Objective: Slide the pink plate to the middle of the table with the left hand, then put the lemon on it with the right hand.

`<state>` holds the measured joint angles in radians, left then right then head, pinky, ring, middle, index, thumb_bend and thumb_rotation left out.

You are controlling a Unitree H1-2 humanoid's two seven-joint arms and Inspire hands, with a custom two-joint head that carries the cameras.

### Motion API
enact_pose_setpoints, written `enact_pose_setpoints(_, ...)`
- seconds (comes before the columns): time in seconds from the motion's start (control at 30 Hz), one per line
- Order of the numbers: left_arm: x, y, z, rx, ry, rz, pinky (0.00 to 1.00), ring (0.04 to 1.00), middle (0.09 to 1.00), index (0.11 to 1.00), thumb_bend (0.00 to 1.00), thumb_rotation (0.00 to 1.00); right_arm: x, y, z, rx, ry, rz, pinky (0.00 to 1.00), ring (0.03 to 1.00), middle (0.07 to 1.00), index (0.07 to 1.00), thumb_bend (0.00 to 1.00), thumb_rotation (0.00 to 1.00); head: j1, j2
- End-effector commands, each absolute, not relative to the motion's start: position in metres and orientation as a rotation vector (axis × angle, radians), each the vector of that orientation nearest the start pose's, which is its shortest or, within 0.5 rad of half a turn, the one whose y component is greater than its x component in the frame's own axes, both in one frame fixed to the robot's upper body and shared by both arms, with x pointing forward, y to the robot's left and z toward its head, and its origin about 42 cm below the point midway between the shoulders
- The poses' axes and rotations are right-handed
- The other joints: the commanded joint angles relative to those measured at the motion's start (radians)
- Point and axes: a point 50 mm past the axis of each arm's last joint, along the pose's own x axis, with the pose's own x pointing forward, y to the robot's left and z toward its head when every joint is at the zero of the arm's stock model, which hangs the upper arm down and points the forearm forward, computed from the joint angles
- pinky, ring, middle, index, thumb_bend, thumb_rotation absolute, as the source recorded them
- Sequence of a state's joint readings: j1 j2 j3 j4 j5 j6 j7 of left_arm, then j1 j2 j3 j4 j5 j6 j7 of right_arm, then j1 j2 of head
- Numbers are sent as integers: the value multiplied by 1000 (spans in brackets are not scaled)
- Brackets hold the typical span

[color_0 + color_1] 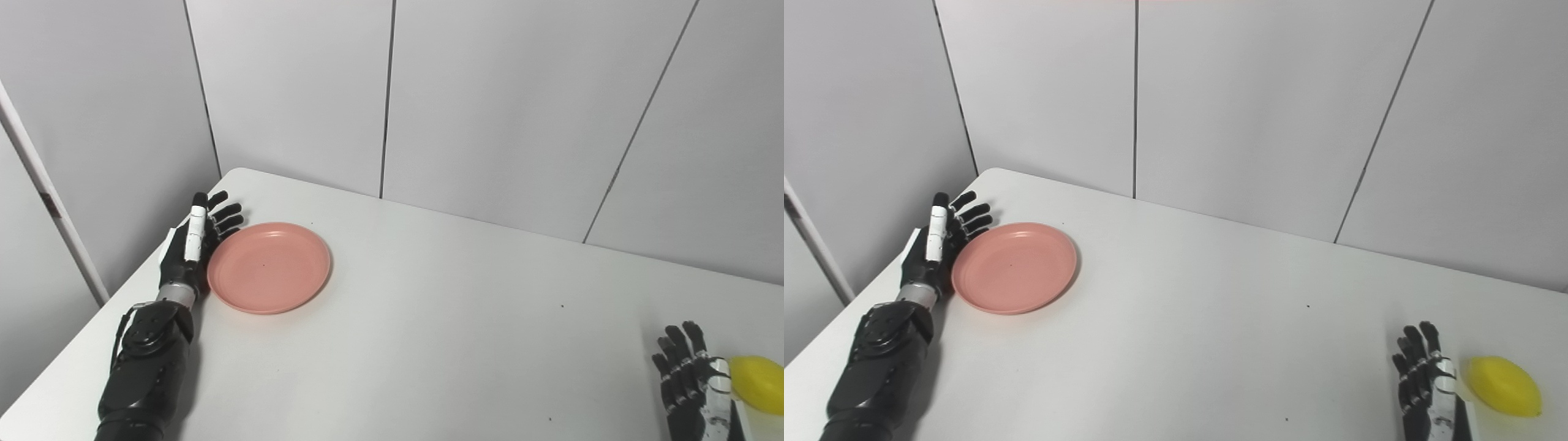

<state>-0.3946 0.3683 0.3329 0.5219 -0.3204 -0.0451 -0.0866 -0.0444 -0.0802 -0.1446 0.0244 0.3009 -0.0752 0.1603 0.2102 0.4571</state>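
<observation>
Left eye view shows the pink plate point(268, 267) far over on the left part of the white table point(441, 306). The left hand point(190, 245) stands on its edge at the plate's 9 o'clock, right against the rim, fingers spread apart and holding nothing. I think a push toward 3 o'clock would slide the plate to the middle. The right hand point(1427, 386) waits with fingers apart, and the lemon point(1503, 386) lies just beside it at its 3 o'clock
</observation>
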Motion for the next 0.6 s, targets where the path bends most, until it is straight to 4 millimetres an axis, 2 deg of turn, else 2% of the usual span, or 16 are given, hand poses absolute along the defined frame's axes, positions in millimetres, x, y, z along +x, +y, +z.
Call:
enact_pose_setpoints(0.0,395,415,145,-96,-33,264,806,790,783,827,904,927,274,-257,78,267,-14,6,1000,973,951,963,687,1000,-2,1)
enact_pose_setpoints(0.33,395,413,145,-103,-41,240,823,792,784,833,917,939,274,-256,78,269,-13,6,1000,973,953,961,684,1000,-3,3)
enact_pose_setpoints(0.57,395,401,151,-139,-50,219,822,796,786,846,924,933,274,-256,78,270,-17,11,1000,972,949,961,673,1000,-5,4)
